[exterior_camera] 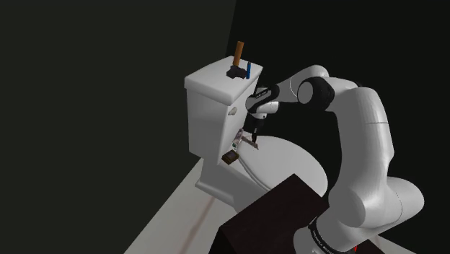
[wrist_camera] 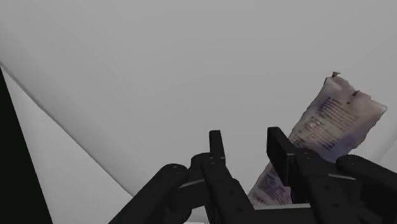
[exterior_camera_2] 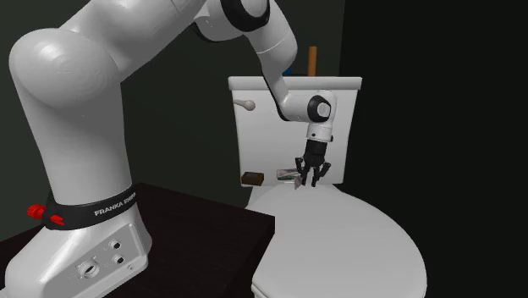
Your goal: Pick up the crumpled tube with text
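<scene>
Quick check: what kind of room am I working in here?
Probably a bathroom: a white toilet, its tank with a flush lever, and a crumpled tube lying on the toilet at the foot of the tank.

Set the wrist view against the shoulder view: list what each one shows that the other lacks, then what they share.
Wrist view: rows of dark print on the crumpled tube, which lies beside one finger of the open gripper. Shoulder view: the toilet tank bearing a brown stick and a blue item, a small brown box below it, the dark stand. Shared: gripper, tube, pale toilet surface.
</scene>
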Controlling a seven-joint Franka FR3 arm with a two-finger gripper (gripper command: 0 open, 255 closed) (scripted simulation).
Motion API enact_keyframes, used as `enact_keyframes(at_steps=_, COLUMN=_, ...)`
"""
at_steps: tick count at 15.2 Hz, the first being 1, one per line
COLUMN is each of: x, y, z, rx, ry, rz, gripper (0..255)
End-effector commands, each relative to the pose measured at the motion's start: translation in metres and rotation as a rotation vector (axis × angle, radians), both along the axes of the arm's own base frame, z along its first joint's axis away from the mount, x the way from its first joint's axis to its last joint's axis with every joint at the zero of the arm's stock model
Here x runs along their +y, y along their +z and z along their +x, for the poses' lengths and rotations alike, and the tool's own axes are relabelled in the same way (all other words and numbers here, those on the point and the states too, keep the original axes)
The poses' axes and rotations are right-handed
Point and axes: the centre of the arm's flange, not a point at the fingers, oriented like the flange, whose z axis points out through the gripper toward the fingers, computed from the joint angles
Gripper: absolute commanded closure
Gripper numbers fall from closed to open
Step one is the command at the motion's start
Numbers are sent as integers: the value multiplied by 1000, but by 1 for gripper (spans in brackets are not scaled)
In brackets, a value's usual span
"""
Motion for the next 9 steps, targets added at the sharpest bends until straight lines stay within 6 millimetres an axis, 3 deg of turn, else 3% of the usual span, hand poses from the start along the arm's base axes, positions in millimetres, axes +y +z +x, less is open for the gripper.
enact_keyframes(at_steps=1, x=8, y=11, z=5, rx=8, ry=-79, rz=-30, gripper=0)
enact_keyframes(at_steps=5, x=37, y=44, z=25, rx=37, ry=-348, rz=-132, gripper=0)
enact_keyframes(at_steps=9, x=37, y=22, z=25, rx=37, ry=-348, rz=-132, gripper=0)
